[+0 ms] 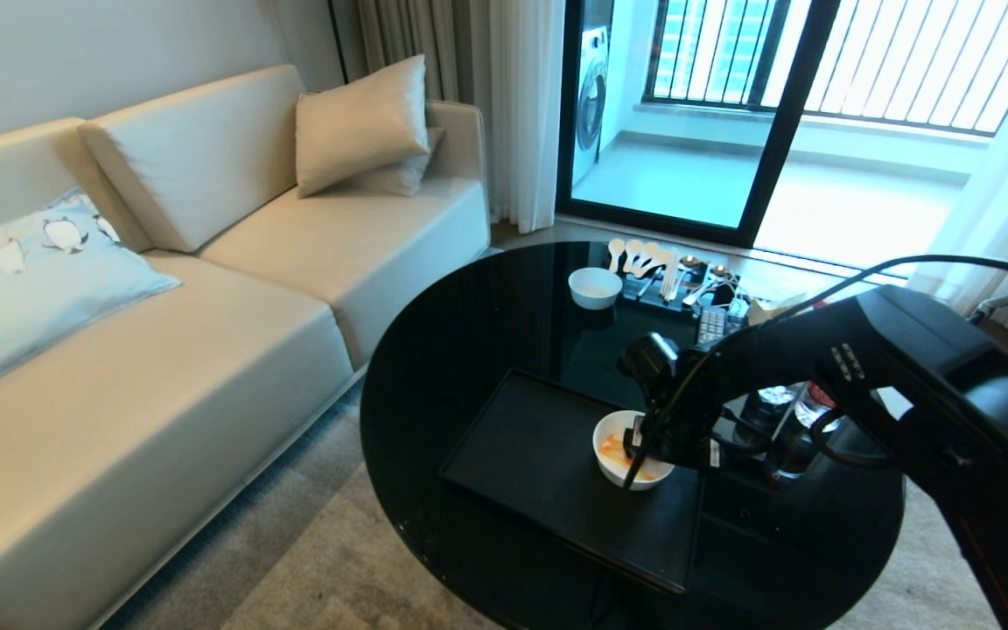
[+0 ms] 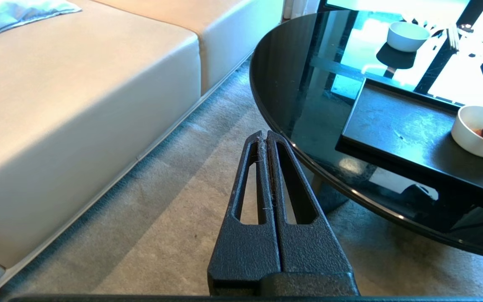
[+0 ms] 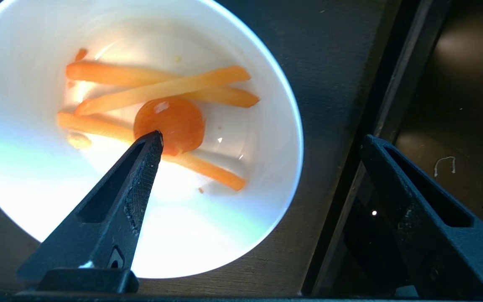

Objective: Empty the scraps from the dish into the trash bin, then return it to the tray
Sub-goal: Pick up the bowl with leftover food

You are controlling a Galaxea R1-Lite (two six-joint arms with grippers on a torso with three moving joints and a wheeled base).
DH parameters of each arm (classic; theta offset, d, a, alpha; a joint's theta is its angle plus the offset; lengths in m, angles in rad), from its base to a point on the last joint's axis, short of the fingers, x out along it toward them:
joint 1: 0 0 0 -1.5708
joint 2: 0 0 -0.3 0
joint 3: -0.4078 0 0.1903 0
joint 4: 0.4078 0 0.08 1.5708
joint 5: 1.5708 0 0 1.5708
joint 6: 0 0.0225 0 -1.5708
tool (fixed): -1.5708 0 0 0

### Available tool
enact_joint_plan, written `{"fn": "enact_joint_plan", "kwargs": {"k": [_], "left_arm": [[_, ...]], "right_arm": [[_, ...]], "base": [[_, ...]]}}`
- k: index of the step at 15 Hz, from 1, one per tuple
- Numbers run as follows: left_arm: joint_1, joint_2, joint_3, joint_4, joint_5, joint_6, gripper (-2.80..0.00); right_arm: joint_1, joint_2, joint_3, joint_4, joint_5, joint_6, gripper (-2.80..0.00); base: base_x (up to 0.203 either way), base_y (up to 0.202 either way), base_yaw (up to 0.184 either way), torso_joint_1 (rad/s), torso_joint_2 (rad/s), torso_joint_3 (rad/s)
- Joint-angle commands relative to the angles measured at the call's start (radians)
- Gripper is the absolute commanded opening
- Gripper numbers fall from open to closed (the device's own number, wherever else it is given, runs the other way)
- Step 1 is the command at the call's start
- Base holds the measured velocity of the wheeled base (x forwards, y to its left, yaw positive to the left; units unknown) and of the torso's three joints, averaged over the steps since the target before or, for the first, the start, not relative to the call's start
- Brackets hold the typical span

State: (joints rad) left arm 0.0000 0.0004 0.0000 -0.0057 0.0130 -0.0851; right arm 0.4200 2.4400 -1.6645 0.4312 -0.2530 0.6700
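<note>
On a round black glass table [image 1: 469,350] beside a cream sofa [image 1: 206,289], the right gripper [image 3: 262,140] hangs over the dish [image 1: 622,472], its fingers spread wide apart and clamped on nothing. One finger [image 3: 132,188] reaches down inside the white bowl, its tip just above the scraps [image 3: 170,117], a round orange slice lying across several thin orange strips; the other finger stands outside the bowl's wall, above the raised rim of the tray [image 1: 539,455]. Whether either finger touches the dish cannot be told.

The dish sits on the matte black tray at its right-hand edge, close to that rim, and the tray itself lies on the near half of the table. At the table's far edge stands a second, smaller white bowl [image 1: 594,287], with a row of pale spoons [image 1: 640,258] and other cutlery just beside it. A remote control [image 1: 711,325] lies between that cluster and the tray, partly behind the right arm. Bottles [image 1: 788,437] stand near the table's right edge, largely hidden by the arm.

The left gripper [image 2: 266,138] is held well above table height, off the table's near-left edge, above the grey carpet [image 2: 162,218], its fingers pressed together and holding nothing. The trash bin appears in none of the views.
</note>
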Motion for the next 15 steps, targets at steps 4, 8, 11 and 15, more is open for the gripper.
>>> {"fn": "enact_joint_plan", "kwargs": {"k": [4, 8, 11, 15], "left_arm": [[0.0, 0.0, 0.0, 0.0, 0.001, -0.001, -2.8], [0.0, 0.0, 0.0, 0.0, 0.001, -0.001, -2.8], [0.0, 0.0, 0.0, 0.0, 0.001, -0.001, -2.8], [0.0, 0.0, 0.0, 0.0, 0.001, -0.001, -2.8]], "right_arm": [[0.001, -0.009, -0.015, -0.003, -0.001, 0.009, 0.0], [-0.004, -0.004, -0.037, 0.0, 0.0, 0.01, 0.0], [-0.005, -0.003, -0.037, -0.003, 0.0, 0.011, 0.0], [-0.01, 0.008, -0.037, -0.006, 0.0, 0.011, -2.8]], "base": [[0.0, 0.0, 0.0, 0.0, 0.0, 0.0], [0.0, 0.0, 0.0, 0.0, 0.0, 0.0], [0.0, 0.0, 0.0, 0.0, 0.0, 0.0], [0.0, 0.0, 0.0, 0.0, 0.0, 0.0]]}}
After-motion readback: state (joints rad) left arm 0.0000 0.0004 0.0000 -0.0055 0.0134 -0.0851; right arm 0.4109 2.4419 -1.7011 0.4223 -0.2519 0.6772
